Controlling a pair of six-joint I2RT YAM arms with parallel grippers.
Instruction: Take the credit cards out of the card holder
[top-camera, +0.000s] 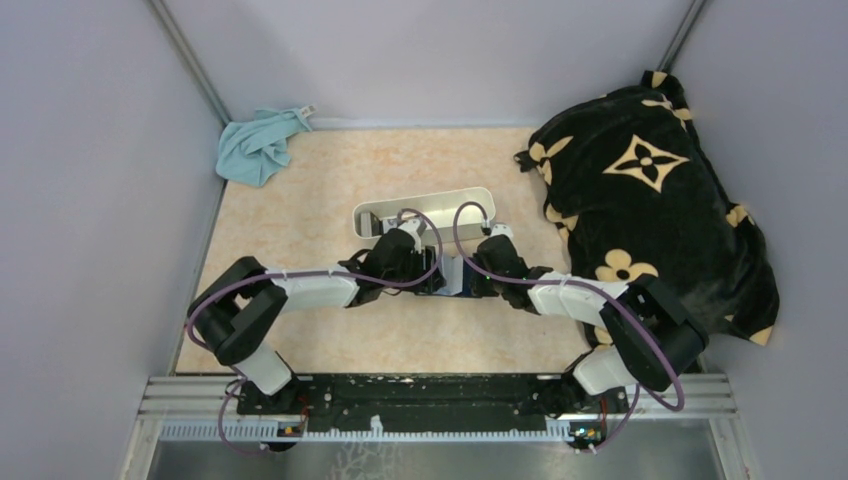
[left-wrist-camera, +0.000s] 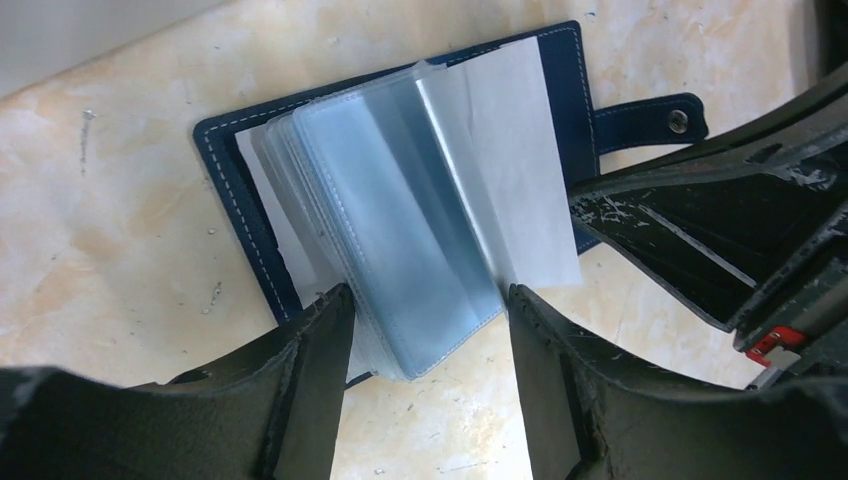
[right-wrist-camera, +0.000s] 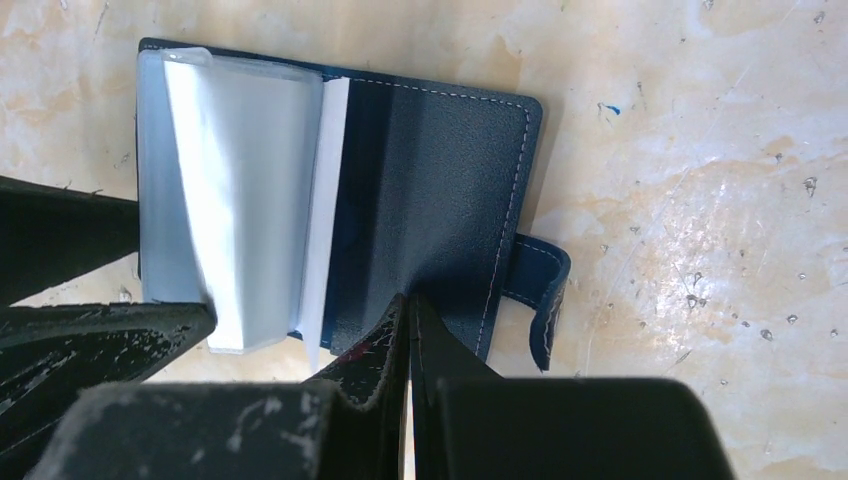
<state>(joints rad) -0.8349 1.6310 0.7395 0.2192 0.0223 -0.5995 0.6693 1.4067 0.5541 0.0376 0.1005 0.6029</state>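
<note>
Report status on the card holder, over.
Left gripper open, astride the clear sleeves. Right gripper shut, tips on card holder cover. Holder lies open; no cards visible. Nothing blocking.

Bench (top-camera: 300, 220): beige marbled top, scuffed and speckled.
Far left corner: crumpled teal cloth (top-camera: 258, 145).
Right side: bulky black blanket with gold flower print (top-camera: 650, 200), covering right edge.
Centre, far: long white oblong tray (top-camera: 440, 196), lying crosswise.
Near side of tray: dark navy-blue folding card holder (right-wrist-camera: 430, 190), flat, open, snap tab out sideways; clear plastic sleeves (left-wrist-camera: 400, 230) fanned up from spine.
</note>
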